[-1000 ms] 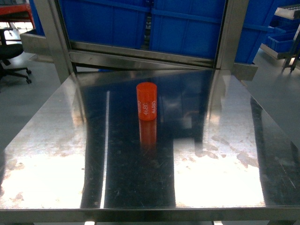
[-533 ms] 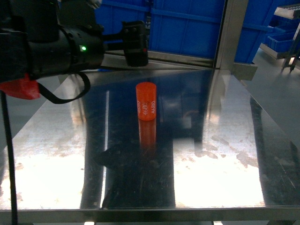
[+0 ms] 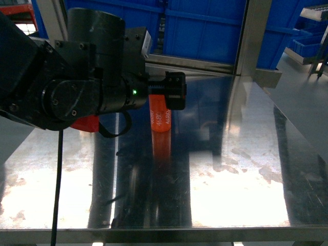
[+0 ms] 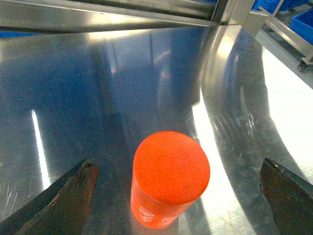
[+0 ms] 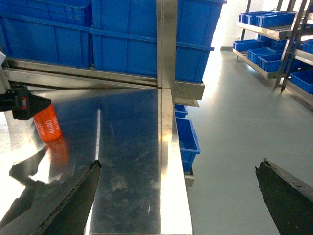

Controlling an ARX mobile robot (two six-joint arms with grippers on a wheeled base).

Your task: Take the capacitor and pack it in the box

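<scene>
Head view: orange capacitor [image 3: 160, 117] stands upright on the steel table [image 3: 241, 169], near its middle. The left arm's black bulk covers the upper left of the picture, and the left tool [image 3: 171, 91] sits at the capacitor's top, hiding its upper end. Finger spacing cannot be read from here.

Left wrist view: looks down on the capacitor's [image 4: 168, 178] flat round top. One finger [image 4: 63, 196] shows at the lower left and the other at the lower right, spread wide, each well clear of the cylinder; the tool holds nothing.

Right wrist view: shows the table edge, floor, and blue bins [image 5: 146, 34] behind the frame post. The capacitor [image 5: 48, 126] appears at far left with white "4680" print, its top hidden by the left tool's black end. The right tool's [image 5: 178, 196] fingers [image 5: 68, 200] are spread wide and empty, above the table's right edge. Finger bases are cut off by the frame in both wrist views.
</scene>
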